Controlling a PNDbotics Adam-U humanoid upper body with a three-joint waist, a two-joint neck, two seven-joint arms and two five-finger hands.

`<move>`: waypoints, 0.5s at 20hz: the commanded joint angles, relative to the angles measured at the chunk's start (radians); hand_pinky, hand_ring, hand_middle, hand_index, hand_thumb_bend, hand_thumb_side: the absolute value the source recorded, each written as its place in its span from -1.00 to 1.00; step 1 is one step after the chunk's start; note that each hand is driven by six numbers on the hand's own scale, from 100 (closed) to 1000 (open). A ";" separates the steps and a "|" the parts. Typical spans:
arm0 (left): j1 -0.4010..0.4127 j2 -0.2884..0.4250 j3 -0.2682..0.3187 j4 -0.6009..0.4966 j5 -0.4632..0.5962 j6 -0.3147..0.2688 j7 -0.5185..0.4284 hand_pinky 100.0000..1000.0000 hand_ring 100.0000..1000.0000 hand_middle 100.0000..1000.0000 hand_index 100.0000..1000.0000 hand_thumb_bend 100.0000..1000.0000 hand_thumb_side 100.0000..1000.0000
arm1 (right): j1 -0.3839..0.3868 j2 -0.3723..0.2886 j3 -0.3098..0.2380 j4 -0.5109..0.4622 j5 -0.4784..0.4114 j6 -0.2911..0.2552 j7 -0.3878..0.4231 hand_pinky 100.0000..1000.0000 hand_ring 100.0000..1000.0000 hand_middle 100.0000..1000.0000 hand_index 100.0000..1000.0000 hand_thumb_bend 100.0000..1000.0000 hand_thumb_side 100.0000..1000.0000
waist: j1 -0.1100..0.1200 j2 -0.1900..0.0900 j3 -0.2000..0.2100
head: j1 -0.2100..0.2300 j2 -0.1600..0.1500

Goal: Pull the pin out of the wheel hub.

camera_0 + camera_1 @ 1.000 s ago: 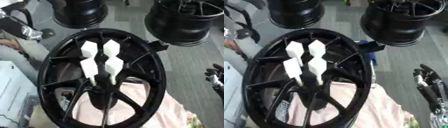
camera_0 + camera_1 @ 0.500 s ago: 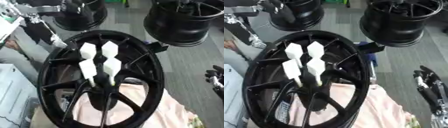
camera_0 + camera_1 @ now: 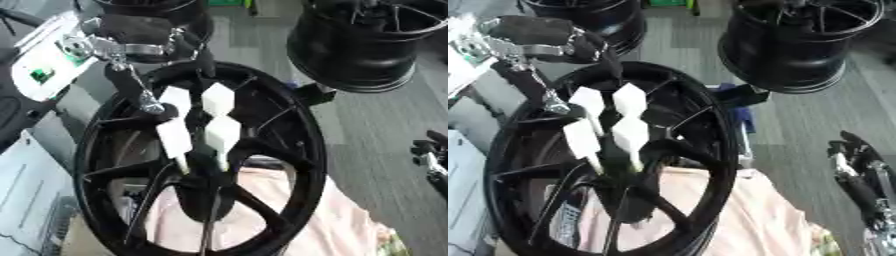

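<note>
Overhead, the left hand [image 3: 144, 42] reached from the upper left over the wheel hub [image 3: 289, 150], fingers relaxed beside four white pins [image 3: 223, 132]. Meanwhile the right hand [image 3: 855, 165] idled at the right edge, fingers loosely open.

Two black spare rims [image 3: 363, 47] stand behind; a pink cloth [image 3: 289, 215] lies below.

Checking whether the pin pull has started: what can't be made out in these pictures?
- Left hand: blurred in both views; contact with the white pins unclear.
- Pin seating: bases hidden among wheel hub spokes.
- Right hand: cut off by the right edge.
</note>
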 commanded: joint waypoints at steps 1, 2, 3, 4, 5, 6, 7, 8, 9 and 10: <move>-0.006 0.047 0.022 -0.002 -0.026 -0.352 -0.346 0.57 0.49 0.46 0.66 -0.18 -0.87 | -0.006 -0.026 0.000 -0.009 0.003 0.000 0.002 0.57 0.56 0.41 0.76 -1.00 -0.14 | 0.000 -0.012 0.002 | -0.003 0.005; -0.002 0.048 0.025 0.010 -0.040 -0.351 -0.346 0.57 0.49 0.46 0.66 -0.18 -0.86 | -0.005 -0.026 -0.001 -0.009 0.003 0.000 0.002 0.57 0.56 0.41 0.76 -1.00 -0.14 | 0.000 -0.013 0.003 | -0.003 0.005; -0.001 0.047 0.027 0.021 -0.054 -0.351 -0.346 0.57 0.49 0.46 0.66 -0.18 -0.86 | -0.005 -0.026 -0.001 -0.009 0.003 0.001 0.002 0.57 0.56 0.41 0.76 -1.00 -0.14 | -0.001 -0.013 0.003 | -0.003 0.005; 0.000 0.045 0.027 0.033 -0.066 -0.352 -0.346 0.57 0.48 0.46 0.67 -0.18 -0.82 | -0.005 -0.026 -0.002 -0.009 0.004 0.001 0.001 0.57 0.56 0.41 0.76 -1.00 -0.14 | -0.002 -0.014 0.003 | -0.002 0.005; 0.001 0.042 0.026 0.044 -0.078 -0.352 -0.346 0.57 0.48 0.46 0.67 -0.18 -0.82 | -0.005 -0.026 -0.002 -0.009 0.004 0.001 0.001 0.57 0.56 0.41 0.76 -1.00 -0.14 | -0.003 -0.014 0.003 | -0.002 0.005; 0.001 0.039 0.025 0.054 -0.086 -0.352 -0.346 0.56 0.47 0.46 0.68 -0.19 -0.76 | -0.005 -0.026 -0.002 -0.009 0.004 0.001 0.001 0.57 0.56 0.41 0.76 -1.00 -0.14 | -0.004 -0.015 0.003 | -0.002 0.005; 0.003 0.035 0.022 0.065 -0.092 -0.352 -0.346 0.56 0.47 0.46 0.68 -0.19 -0.76 | -0.005 -0.026 -0.002 -0.008 0.004 0.001 0.001 0.57 0.56 0.41 0.76 -1.00 -0.14 | -0.005 -0.015 0.003 | -0.002 0.005; 0.004 0.030 0.021 0.077 -0.096 -0.350 -0.346 0.55 0.45 0.44 0.69 -0.24 -0.70 | -0.005 -0.026 -0.002 -0.008 0.004 0.001 0.001 0.57 0.56 0.41 0.76 -1.00 -0.14 | -0.006 -0.016 0.003 | -0.002 0.005; 0.004 0.023 0.021 0.094 -0.097 -0.344 -0.346 0.55 0.45 0.44 0.69 -0.24 -0.69 | -0.005 -0.025 -0.002 -0.008 0.004 0.001 0.000 0.57 0.56 0.41 0.76 -1.00 -0.14 | -0.006 -0.016 0.003 | -0.002 0.005; 0.003 0.016 0.021 0.108 -0.098 -0.338 -0.346 0.54 0.44 0.44 0.69 -0.24 -0.64 | -0.005 -0.025 -0.002 -0.008 0.004 0.001 0.000 0.57 0.56 0.41 0.76 -1.00 -0.13 | -0.007 -0.016 0.004 | -0.002 0.005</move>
